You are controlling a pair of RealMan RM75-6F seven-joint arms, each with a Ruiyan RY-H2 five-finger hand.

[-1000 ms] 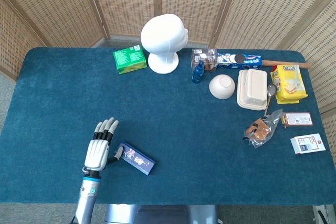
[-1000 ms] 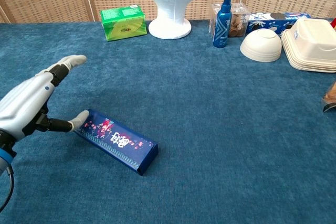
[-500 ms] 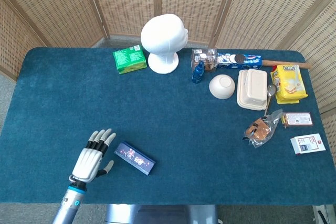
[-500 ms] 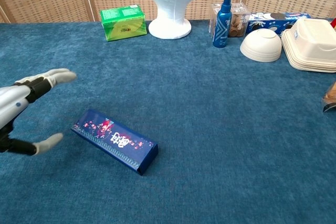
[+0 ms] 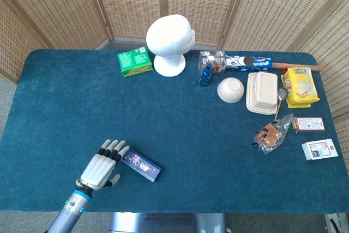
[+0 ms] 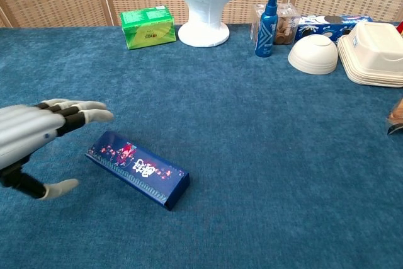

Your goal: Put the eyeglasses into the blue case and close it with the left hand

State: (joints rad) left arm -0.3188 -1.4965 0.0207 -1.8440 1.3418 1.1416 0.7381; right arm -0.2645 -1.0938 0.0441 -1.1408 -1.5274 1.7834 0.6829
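blue case point(image 5: 140, 165) lies shut near the table's 7 o'clock edge, no eyeglasses visible. my left hand point(image 5: 102, 166), fingers spread and empty, hovers at its 9 o'clock end. best press the lid evenly, not shove it.

Staged test bench in a lab or demo room, not a lived-in home: one table point(image 5: 49, 113) covered edge to edge in dark teal felt, fenced behind and at both sides by folding woven-cane screens point(image 5: 125, 4). Mismatched props set out along the far and right edges — white foam mannequin head point(image 5: 170, 42), green box point(image 5: 134, 61), blue spray bottle point(image 5: 205, 75), upturned white bowl point(image 5: 230, 90), takeaway food box point(image 5: 262, 93), yellow snack bag point(image 5: 299, 87), small packets. Bare grey floor point(image 5: 6, 88) showing past the left table edge.
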